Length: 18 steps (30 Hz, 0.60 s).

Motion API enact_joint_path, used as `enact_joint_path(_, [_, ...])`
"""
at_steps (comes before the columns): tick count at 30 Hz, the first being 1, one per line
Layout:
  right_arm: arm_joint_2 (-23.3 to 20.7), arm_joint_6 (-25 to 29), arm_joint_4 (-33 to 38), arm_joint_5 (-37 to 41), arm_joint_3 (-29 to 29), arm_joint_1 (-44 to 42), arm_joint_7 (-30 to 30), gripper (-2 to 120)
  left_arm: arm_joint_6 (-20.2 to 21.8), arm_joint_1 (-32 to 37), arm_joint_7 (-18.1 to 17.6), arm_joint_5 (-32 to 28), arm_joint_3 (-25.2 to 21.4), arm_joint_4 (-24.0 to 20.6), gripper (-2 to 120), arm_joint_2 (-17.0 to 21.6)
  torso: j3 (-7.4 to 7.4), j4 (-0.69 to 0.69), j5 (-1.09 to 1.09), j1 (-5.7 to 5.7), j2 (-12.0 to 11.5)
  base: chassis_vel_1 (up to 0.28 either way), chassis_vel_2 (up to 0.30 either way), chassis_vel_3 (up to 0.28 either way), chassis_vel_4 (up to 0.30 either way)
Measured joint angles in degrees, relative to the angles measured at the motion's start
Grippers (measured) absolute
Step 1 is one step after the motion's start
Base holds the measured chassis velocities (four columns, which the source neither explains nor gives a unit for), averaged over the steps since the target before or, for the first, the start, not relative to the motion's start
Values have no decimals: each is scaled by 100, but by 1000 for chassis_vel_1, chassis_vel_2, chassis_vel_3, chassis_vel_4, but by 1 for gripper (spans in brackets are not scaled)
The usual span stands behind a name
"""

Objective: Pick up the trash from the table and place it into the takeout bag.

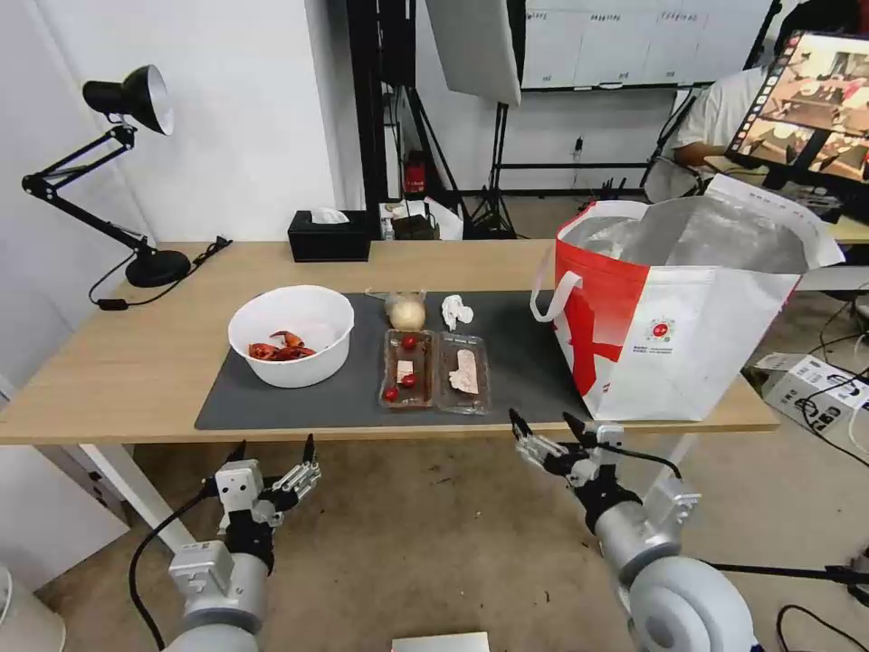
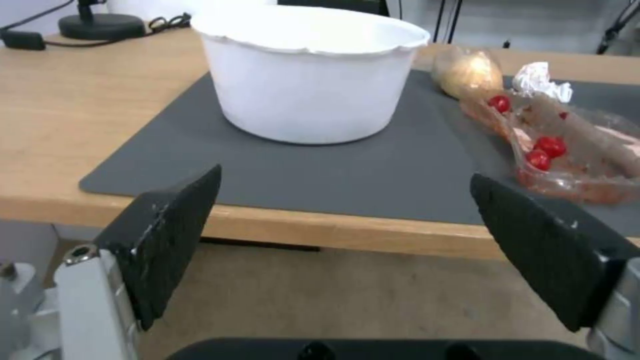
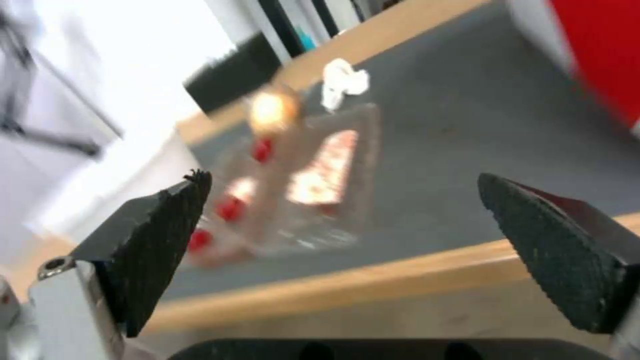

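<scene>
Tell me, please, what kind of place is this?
Probably a lab or studio set up for filming, not a home: a softbox on stands behind the table, a monitor, and cables on the floor.

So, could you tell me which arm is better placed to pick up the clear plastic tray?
Probably right: the right gripper is open at the table edge in front of the clear tray; the left gripper sits below the white bowl.

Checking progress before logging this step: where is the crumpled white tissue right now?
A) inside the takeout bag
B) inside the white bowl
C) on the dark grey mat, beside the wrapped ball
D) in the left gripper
C: the crumpled white tissue lies on the dark grey mat, next to the beige wrapped ball; both grippers are open and empty.
</scene>
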Motion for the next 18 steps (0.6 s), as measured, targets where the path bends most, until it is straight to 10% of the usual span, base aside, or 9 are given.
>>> enact_joint_path(9, [546,339,123,3491,-451,1032,1942,100,7,10,-161,-18,-136,34,100,142,0,1,-1,0,0,0,0,0,0])
enact_joint_path(18, [1093,733,-256,3911,-792,1458,2751,100,41,74,-197,-1,-166,50,100,163,0,0,0,0,0,0,0,0,0])
